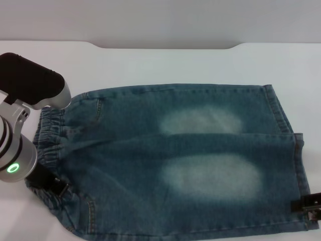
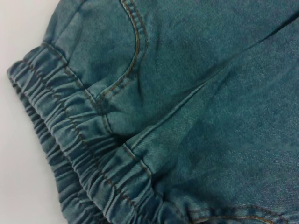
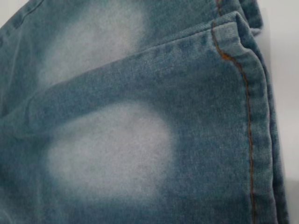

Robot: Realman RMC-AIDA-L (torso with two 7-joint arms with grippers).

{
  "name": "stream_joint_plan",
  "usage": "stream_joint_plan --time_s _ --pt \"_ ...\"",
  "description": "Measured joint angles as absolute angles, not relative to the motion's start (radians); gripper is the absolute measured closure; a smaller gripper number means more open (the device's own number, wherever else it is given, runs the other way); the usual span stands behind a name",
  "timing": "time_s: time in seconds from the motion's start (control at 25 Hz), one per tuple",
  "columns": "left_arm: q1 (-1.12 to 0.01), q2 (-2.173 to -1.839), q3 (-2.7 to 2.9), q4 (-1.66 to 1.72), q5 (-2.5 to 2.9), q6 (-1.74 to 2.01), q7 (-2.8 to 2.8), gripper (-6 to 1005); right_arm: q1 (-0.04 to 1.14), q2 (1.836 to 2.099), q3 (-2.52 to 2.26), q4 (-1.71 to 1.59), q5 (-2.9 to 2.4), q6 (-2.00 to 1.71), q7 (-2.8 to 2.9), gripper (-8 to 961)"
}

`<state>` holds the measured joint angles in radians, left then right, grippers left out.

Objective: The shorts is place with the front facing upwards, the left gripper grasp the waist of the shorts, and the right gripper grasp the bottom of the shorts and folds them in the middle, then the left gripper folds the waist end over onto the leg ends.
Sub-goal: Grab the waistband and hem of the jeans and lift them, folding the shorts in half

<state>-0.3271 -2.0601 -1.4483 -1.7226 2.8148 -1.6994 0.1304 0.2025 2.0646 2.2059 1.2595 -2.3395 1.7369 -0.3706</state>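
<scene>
The shorts [image 1: 190, 150] lie flat on the white table, front up, with two pale patches showing. The gathered waist [image 1: 50, 140] is at the left and the hemmed leg ends [image 1: 286, 120] at the right. My left gripper [image 1: 50, 183] sits at the near corner of the waist, over the elastic band. My right gripper [image 1: 307, 207] is at the near corner of the bottom of the shorts, right at the hem. The left wrist view shows the waistband [image 2: 70, 140] and a pocket seam close up. The right wrist view shows the stitched hem [image 3: 254, 116] and a pale patch [image 3: 112, 149].
The white table [image 1: 160, 65] stretches beyond the shorts up to its far edge. The left arm's silver wrist with a green light ring [image 1: 13, 168] stands at the left edge, beside the waist.
</scene>
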Motion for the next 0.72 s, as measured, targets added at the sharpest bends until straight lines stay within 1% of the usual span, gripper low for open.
stream_joint_plan --time_s 0.72 --pt "-0.33 -2.06 -1.446 -1.723 2.804 -1.702 0.13 965 0.191 2.053 2.22 1.27 -2.339 1.752 -0.363 341"
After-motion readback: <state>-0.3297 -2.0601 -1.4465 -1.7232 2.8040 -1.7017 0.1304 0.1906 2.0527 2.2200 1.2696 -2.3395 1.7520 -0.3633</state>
